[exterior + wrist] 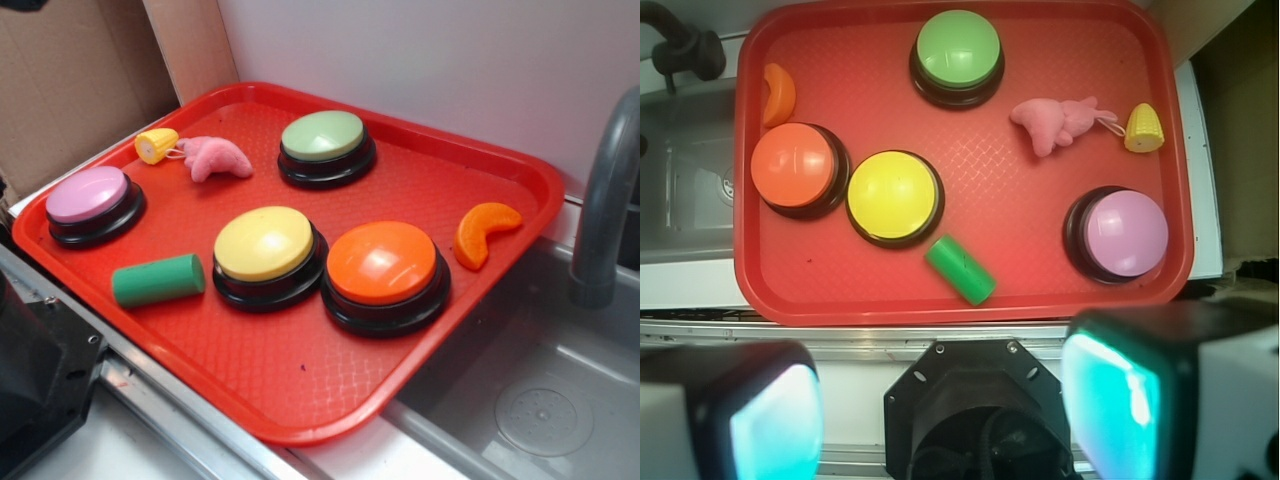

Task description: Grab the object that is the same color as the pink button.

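Pink toy [1058, 122] lies untouched on the red tray [1030, 250], between the green button [957, 48] and yellow corn piece [1143, 128]. Gripper [940, 410] hangs back off the tray, fingers spread wide, empty. The approach seems not yet begun; next, travel over the toy and descend.

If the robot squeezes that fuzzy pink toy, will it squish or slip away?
The pink toy looks soft and fuzzy, so it will probably squash and grip well rather than slip. It seems small and likely light. Its lumpy shape lies flat on the red tray, so it probably won't roll. The gripper is open.
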Robot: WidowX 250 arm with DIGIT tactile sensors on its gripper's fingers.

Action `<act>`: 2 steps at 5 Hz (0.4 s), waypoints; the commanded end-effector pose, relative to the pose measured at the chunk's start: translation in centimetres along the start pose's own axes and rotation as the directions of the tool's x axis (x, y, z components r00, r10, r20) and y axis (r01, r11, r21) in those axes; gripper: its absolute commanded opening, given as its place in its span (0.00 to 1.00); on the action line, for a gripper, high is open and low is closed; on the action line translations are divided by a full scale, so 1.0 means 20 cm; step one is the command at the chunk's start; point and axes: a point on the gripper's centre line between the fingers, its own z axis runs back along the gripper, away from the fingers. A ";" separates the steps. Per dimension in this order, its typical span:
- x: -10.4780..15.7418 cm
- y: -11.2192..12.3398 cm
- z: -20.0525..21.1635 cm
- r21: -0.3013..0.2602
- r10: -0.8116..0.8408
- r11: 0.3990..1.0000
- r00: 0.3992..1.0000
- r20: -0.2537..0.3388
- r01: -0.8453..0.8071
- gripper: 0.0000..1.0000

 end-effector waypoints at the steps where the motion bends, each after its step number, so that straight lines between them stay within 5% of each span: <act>1: 0.00 0.00 0.00 0.000 0.000 1.000 1.000 0.000 0.000 1.00; 2: 0.11 0.03 -0.07 0.092 0.227 0.969 0.973 0.038 -0.229 1.00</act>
